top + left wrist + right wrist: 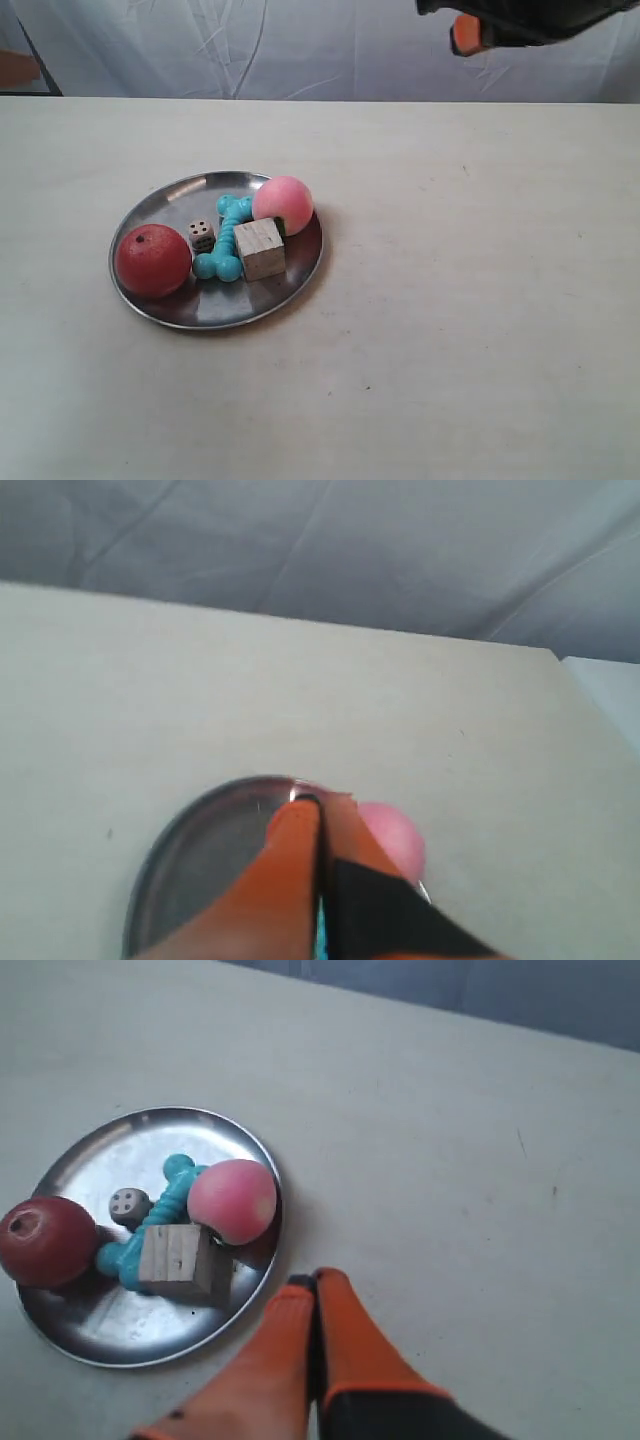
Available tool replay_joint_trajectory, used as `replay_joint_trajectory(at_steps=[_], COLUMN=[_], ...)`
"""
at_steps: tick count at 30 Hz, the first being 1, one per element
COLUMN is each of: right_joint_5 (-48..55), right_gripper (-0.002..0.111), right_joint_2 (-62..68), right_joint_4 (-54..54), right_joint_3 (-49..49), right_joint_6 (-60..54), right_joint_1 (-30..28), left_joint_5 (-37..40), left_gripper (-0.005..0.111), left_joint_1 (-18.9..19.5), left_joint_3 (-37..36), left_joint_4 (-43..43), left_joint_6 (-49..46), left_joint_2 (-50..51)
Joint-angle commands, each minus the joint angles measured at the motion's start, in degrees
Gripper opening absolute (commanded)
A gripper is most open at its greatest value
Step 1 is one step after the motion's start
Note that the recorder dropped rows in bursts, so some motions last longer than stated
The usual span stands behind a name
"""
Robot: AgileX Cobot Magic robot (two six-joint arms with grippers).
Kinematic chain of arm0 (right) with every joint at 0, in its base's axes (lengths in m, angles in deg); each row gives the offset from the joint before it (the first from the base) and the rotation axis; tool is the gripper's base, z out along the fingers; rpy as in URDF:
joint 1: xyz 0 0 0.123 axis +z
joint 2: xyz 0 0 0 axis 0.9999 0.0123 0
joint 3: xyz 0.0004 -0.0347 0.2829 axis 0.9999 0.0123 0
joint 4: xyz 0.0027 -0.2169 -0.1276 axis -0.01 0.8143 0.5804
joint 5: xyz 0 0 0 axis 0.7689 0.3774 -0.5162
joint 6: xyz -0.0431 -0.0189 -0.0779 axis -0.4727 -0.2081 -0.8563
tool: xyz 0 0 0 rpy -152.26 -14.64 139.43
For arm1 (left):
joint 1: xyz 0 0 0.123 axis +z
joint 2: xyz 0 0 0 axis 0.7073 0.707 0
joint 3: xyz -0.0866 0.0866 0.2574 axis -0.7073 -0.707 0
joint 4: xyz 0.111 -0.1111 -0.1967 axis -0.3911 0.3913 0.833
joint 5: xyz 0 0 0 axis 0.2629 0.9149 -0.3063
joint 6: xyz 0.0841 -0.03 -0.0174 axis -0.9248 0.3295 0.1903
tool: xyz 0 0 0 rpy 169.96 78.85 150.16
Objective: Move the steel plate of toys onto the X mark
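Steel plate: the steel plate (165, 205) (110, 1160) (200, 850) lies flat on the cream counter (480, 300) with all five toys inside its rim.
Apple: the red apple (152, 261) (45, 1242) sits at one edge of the plate, opposite the peach.
Peach: the pink peach (283, 204) (232, 1201) (392, 835) is against the rim, touching the cube.
Bone: the turquoise bone (229, 238) (165, 1205) lies across the plate's middle, between die and cube.
Cube: the wooden cube (261, 247) (178, 1257) rests against the bone.
Die: the white die (202, 236) (129, 1204) sits between apple and bone.
Left pincer: the left pincer (318, 805) is high up, off to the left of the plate, its orange fingers closed together with nothing between them.
Right pincer: the right pincer (313, 1282) is over bare counter well off to the right of the plate, its fingers pressed together and empty.
Arm: the arm at the exterior view's right (520, 20) is high above the counter, well apart from the plate.
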Motion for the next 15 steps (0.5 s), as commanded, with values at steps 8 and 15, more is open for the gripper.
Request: replay_joint_trajectory(at_steps=[8,15], right_joint_5=[-15.03,-8.02], right_gripper=[0.0,0.0], right_joint_2=[-36.79,-48.33], right_joint_4=[2.69,2.69], right_joint_3=[29.55,30.56], right_joint_6=[0.21,0.21], right_joint_1=[2.63,2.63], left_joint_5=[-0.9,-4.08], left_gripper=[0.0,0.0], left_joint_1=[0.34,0.34], left_joint_3=[-4.11,-4.11], left_joint_4=[4.63,8.23], left_joint_6=[-13.57,-13.57], left_joint_2=[-18.13,-17.86])
